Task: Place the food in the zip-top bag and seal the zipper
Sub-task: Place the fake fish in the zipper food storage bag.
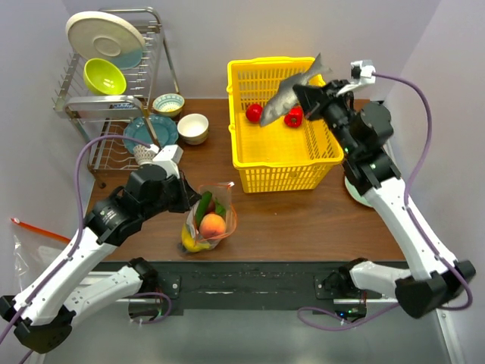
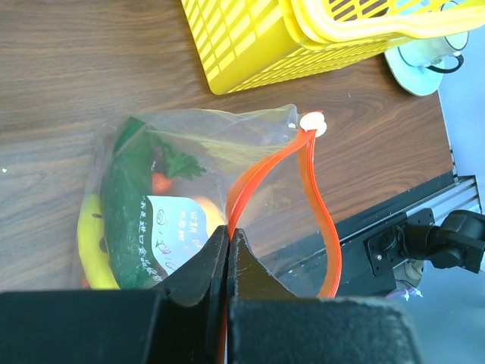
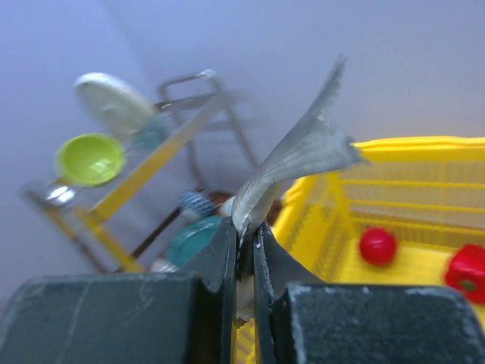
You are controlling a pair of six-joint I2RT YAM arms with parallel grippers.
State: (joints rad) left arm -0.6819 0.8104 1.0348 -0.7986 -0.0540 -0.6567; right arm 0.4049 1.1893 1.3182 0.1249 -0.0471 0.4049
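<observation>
Yellow slotted plastic basket point(image 1: 284, 171) holding red apple point(image 1: 254, 113) and red pepper point(image 1: 293, 117), right fingers point(image 3: 216, 258) pinching grey fish-shaped piece point(image 3: 303, 155) above it, left fingers point(image 2: 198, 267) clamped on red-orange zipper strip point(image 2: 261, 171) of crinkly clear bag point(image 2: 189, 136)

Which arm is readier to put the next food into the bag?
Right. The right gripper is shut on the grey toy fish above the yellow basket, free to carry it over; the left gripper is pinching the zipper of the zip-top bag.
</observation>
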